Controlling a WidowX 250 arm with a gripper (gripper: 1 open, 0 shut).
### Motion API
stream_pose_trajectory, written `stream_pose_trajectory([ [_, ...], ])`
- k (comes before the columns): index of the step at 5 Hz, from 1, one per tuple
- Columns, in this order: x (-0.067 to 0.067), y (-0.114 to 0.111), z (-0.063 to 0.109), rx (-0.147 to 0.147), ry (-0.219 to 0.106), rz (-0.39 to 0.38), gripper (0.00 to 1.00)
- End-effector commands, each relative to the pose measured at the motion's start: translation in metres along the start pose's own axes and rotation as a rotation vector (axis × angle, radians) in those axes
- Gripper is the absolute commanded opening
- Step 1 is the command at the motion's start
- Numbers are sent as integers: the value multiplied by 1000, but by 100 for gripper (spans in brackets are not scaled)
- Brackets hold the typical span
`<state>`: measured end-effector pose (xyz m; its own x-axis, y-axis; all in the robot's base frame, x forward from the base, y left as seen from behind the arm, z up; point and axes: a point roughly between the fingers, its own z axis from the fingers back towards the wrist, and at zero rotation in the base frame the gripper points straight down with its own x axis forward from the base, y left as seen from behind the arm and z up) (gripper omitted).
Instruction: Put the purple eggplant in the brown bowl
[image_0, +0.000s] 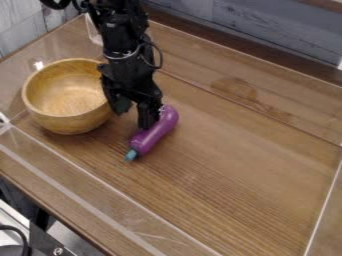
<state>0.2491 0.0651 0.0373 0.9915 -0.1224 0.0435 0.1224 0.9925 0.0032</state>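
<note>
Item 1, nearest me: the wooden table (254, 170), bare along its front edge, with a clear low barrier around its border.

Item 2: the purple eggplant (152, 132), lying flat on the table just right of the bowl and apart from it. Its long axis runs diagonally: the teal stem tip points toward the near left, the plump end toward the far right. I judge it lies loose, resting on its side, since nothing clamps it.

Item 3: the gripper (138, 108), black, pointing straight down over the plump far end of the eggplant. Its fingers stand apart, wide, holding nothing. I read this as the approach to a grasp: the fingers sit low, at or just above the upper end of the fruit, and I cannot tell whether a fingertip touches it. They seem set to straddle the body across its width, which I judge the sensible way to take an elongated thing.

Item 4: the brown bowl (40, 112), round, upright, nothing inside, to the left of the gripper and touching neither it nor the eggplant. I take it as the waiting destination, close enough for a short lift and carry.

Item 5, farthest: the arm (118, 30) rising behind the gripper, before a grey plank wall (267, 25).
</note>
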Motion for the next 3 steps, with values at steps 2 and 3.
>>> stream_pose_trajectory([
  [2, -11, -15, -23, -29, 65, -5, 100],
  [3, -10, -19, -26, -34, 68, -7, 100],
])
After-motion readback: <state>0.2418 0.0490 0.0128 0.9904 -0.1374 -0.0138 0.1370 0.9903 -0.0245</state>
